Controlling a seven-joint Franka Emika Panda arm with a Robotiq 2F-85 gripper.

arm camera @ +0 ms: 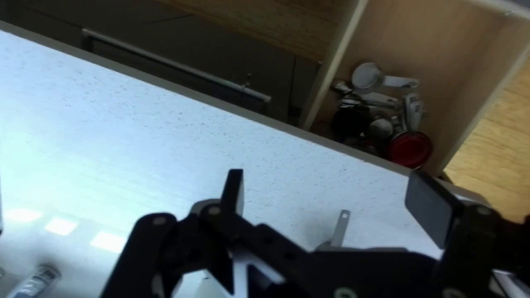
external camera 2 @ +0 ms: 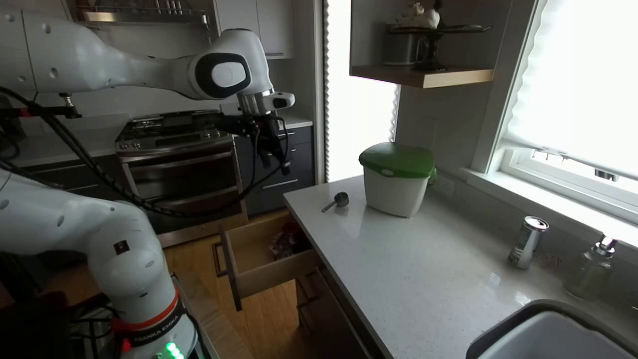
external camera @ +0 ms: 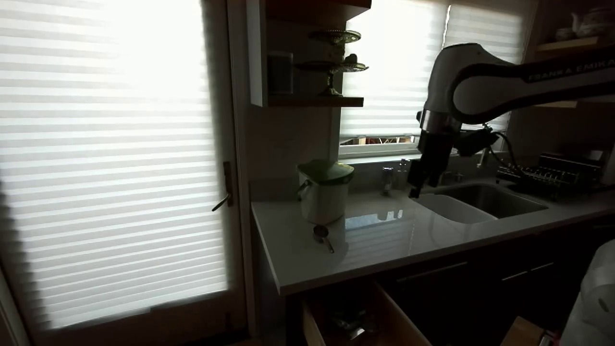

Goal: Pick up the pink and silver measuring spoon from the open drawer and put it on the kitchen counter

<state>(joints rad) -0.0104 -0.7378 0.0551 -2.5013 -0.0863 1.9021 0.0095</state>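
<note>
Empty Fingers High, Red Prize Down in the Drawer

Here's the gripper hanging above the kitchen counter, fingers spread wide, nothing between them: room enough, I'd say, to drop around a small round piece. Ahead of the fingertips and well below them sits the drawer, pulled out, presumably so the arm can reach in from above. And in there, just past the counter edge in the wrist view, lies the likeliest measuring spoon, red and round, crowded among metal utensils. Which handle belongs to it? Can't tell, and that jumble could spoil a clean pinch. Lower than the gripper, a metal scoop rests on the counter beside the green-lidded bin, no pink showing, its handle visible between the fingers.
</note>
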